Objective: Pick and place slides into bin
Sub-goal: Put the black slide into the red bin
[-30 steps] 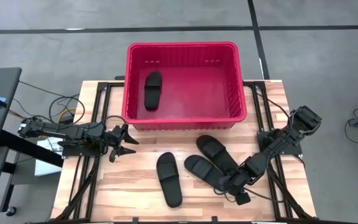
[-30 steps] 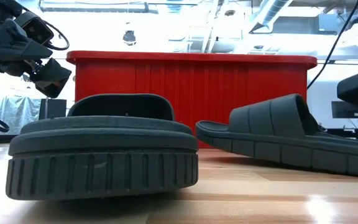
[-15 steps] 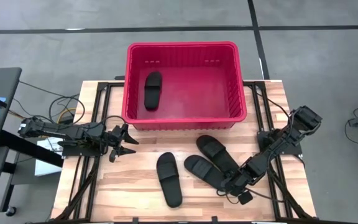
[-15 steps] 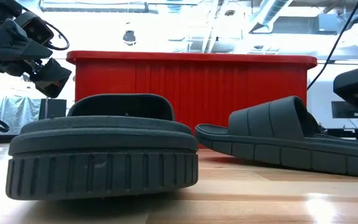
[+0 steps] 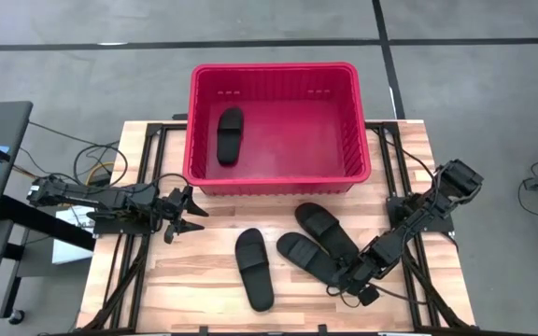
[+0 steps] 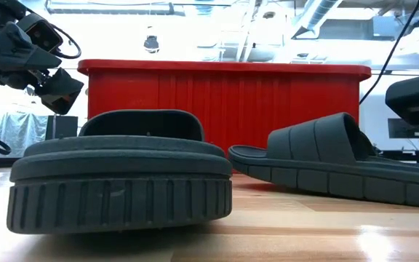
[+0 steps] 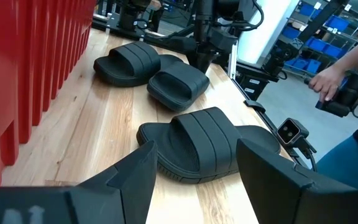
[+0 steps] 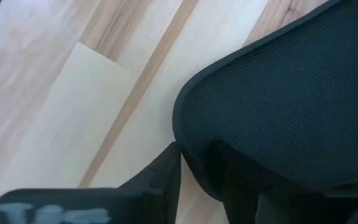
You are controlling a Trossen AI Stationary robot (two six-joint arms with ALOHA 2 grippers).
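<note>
Red bin (image 5: 278,177) sat at far edge of wooden table (image 5: 204,289), used here as ref. for all else. Inside bin, near its left wall: one black slide (image 5: 229,134), lying flat, lengthwise. Other three slides out on table in front of bin's near wall: lone slide (image 5: 253,269) in front of bin's middle-left part, well apart from wall; pair further right, i.e. slide closer to bin (image 5: 322,230) and slide farther from bin (image 5: 306,259), side by side, touching or nearly so. Right gripper (image 5: 350,277) was low at the heel end of the farther slide of that pair, in front of bin's right corner; in wrist view its fingers (image 8: 160,177) straddled the slide's rim (image 8: 278,106), one finger outside the edge, other over the footbed, so pinching the slide's edge as far as could be seen. Slide sole appeared flat on table or nearly so in low view (image 6: 340,164). Left gripper (image 5: 183,214) hovered off bin's front-left corner, above table, fingers spread apart w/ nothing between; wrist view showed lone slide (image 7: 197,146) past its fingers (image 7: 135,180), pair beyond. Low view: lone slide (image 6: 122,178) up close, bin wall (image 6: 224,109) behind. Person's hand (image 7: 325,79) seen in room beyond table, holding dark object.
</note>
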